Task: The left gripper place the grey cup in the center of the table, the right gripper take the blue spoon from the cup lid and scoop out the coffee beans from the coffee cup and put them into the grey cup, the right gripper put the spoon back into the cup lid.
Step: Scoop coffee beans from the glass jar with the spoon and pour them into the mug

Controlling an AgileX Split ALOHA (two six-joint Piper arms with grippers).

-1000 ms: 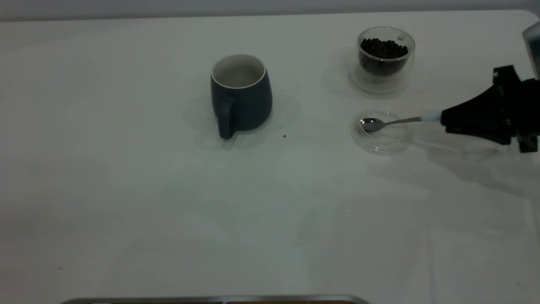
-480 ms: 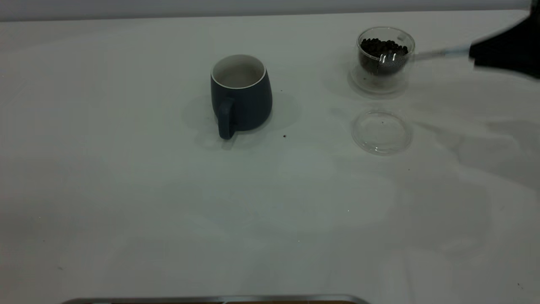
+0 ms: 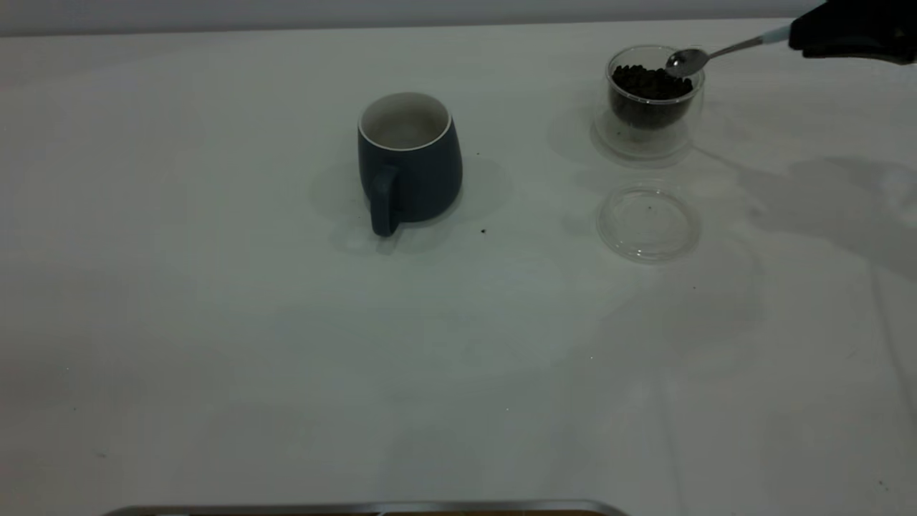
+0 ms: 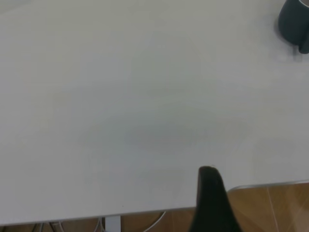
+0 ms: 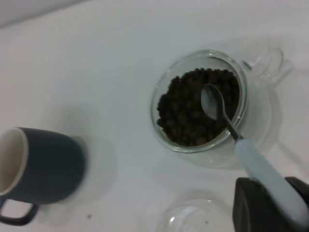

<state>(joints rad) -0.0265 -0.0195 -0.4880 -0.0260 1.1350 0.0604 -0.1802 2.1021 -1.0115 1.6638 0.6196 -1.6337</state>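
Observation:
The grey cup (image 3: 408, 161) stands upright near the table's middle, handle toward the front; it also shows in the right wrist view (image 5: 41, 171) and the left wrist view (image 4: 293, 24). The coffee cup (image 3: 655, 97) with coffee beans (image 3: 648, 80) stands at the far right. My right gripper (image 3: 799, 36) is shut on the blue spoon (image 3: 723, 50) by its pale handle (image 5: 268, 176). The empty steel bowl (image 5: 212, 101) hovers just above the beans. The empty cup lid (image 3: 648, 222) lies in front of the coffee cup. One left finger (image 4: 210, 198) shows over the table's near edge.
The white table (image 3: 215, 344) has a few dark specks, one (image 3: 483, 231) right of the grey cup. A metal strip (image 3: 358, 509) runs along the front edge.
My right gripper has lifted the spoon off the lid and carried it back and up to the coffee cup. The spoon bowl now hovers over the beans. The grey cup has not moved.

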